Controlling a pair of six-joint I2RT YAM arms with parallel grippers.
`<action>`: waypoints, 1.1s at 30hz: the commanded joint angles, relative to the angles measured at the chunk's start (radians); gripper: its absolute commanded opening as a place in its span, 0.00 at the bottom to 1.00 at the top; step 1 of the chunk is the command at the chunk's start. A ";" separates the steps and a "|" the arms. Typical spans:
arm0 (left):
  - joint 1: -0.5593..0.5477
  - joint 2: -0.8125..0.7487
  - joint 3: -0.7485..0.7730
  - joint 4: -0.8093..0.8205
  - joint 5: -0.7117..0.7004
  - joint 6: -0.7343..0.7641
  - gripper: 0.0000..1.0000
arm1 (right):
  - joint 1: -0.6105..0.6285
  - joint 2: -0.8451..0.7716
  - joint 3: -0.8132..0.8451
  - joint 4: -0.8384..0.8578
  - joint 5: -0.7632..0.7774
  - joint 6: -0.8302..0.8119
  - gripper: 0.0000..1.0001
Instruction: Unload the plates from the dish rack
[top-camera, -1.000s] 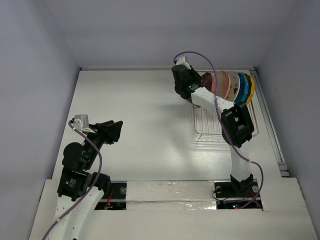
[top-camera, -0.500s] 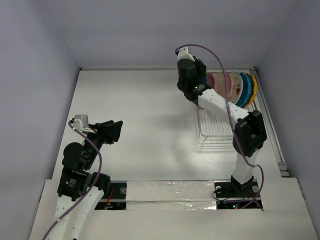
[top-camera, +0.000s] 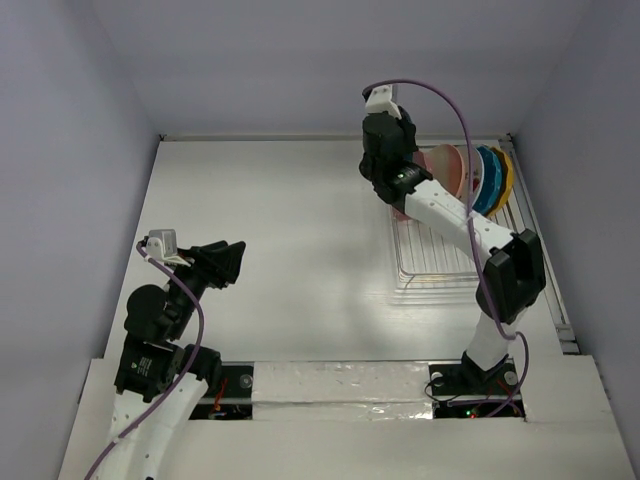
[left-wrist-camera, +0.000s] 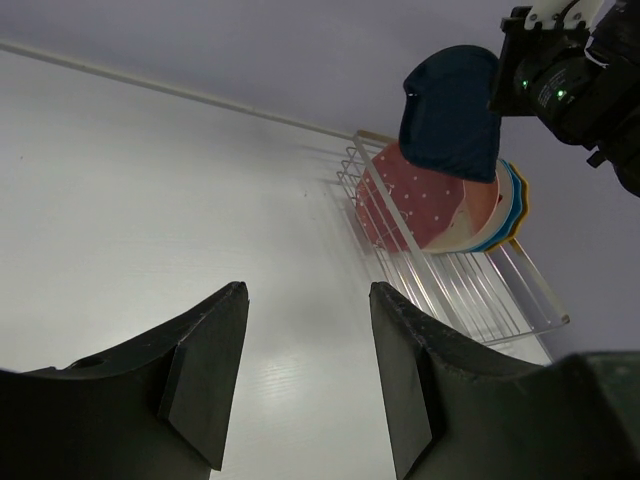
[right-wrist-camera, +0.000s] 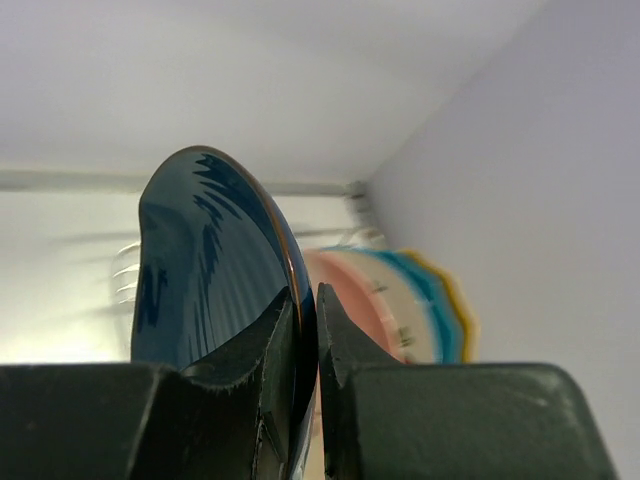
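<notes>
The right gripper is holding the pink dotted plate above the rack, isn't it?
Not quite: the right gripper is holding the dark blue plate. The left wrist view shows the pink dotted plate standing in the dish rack.

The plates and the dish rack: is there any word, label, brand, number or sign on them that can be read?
No text can be read in any view.
The dark blue plate, held in the right end effector, shows no print.
The pink plate bears only dots.
The dish rack is bare wire with no label.
</notes>
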 joint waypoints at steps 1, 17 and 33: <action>0.004 -0.005 0.026 0.033 -0.003 -0.004 0.49 | 0.015 -0.113 0.113 -0.197 -0.135 0.328 0.00; 0.004 -0.006 0.028 0.028 -0.017 -0.007 0.49 | 0.145 0.225 0.260 -0.193 -0.802 1.146 0.00; 0.004 0.003 0.024 0.033 -0.009 -0.007 0.49 | 0.259 0.726 0.673 -0.242 -0.941 1.489 0.04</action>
